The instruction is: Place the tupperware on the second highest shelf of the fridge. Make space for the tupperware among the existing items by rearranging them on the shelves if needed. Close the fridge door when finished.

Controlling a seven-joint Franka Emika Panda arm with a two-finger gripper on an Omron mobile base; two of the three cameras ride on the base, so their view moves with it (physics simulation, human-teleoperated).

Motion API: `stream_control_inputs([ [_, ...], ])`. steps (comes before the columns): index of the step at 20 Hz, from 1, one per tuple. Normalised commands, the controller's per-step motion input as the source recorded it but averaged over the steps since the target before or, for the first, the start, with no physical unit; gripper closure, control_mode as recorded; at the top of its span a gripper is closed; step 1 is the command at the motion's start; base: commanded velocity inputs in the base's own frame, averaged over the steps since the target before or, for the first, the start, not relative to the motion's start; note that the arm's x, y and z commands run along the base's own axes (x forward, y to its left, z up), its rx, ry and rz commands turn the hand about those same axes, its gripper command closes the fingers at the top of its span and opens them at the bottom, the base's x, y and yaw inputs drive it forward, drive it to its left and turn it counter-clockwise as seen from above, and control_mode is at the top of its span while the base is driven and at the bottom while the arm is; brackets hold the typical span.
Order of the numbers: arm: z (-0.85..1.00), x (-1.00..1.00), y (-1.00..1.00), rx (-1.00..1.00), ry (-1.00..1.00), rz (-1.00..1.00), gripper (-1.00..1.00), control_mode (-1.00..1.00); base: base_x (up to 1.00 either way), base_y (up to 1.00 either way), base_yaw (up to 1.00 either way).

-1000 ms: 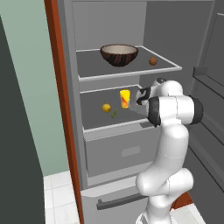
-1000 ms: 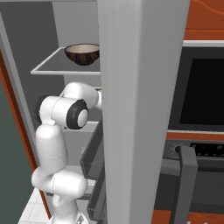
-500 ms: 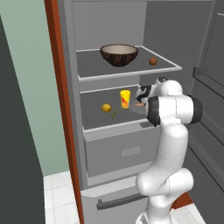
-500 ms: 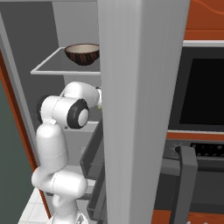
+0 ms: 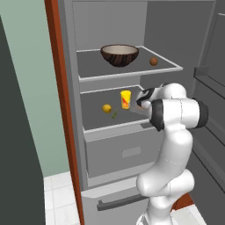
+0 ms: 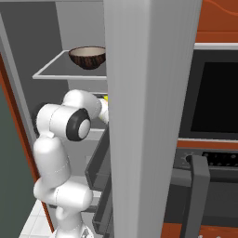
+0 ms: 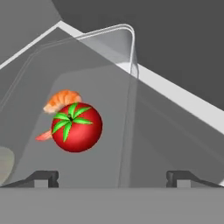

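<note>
The tupperware (image 7: pixel 105 87), a clear pale tray holding a red tomato (image 7: pixel 76 127) and an orange piece (image 7: pixel 61 99), lies just ahead of my gripper (image 7: pixel 112 178). The fingertips stand far apart, one on each side of the tray's right wall, so the gripper is open. In the left base view my gripper (image 5: pixel 143 102) reaches over the right part of the lower shelf (image 5: pixel 94 117), beside the yellow-orange glass (image 5: pixel 125 99). An orange fruit (image 5: pixel 107 108) and a green bit (image 5: pixel 114 115) lie left of the glass. On the upper shelf (image 5: pixel 92 67) are the dark brown bowl (image 5: pixel 119 55) and the brown ball (image 5: pixel 153 61).
The fridge door (image 6: pixel 148 116) stands open, and its edge hides my hand in the right base view. Its inner bins (image 5: pixel 211 83) are close on the arm's right. A grey drawer (image 5: pixel 123 149) sits under the lower shelf. Black wall ovens (image 6: pixel 216 97) stand beyond the door.
My hand has sunk a little toward the lower shelf. The bowl, ball, glass and fruit have not moved.
</note>
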Motion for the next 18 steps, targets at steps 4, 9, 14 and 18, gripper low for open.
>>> stream_control_inputs([
  [4,0.15,-0.34,0.34,-0.15,-0.05,0.02,-1.00,-1.00,0.00,0.00,0.00],
  [9,0.51,-0.35,0.25,-0.14,-0.06,0.00,-1.00,-1.00,0.00,0.00,0.00],
  [14,0.82,-0.31,0.23,-0.12,-0.07,0.03,-1.00,-1.00,0.00,0.00,0.00],
  [18,0.55,-0.53,0.48,-0.18,-0.03,0.07,-1.00,-1.00,0.00,0.00,0.00],
])
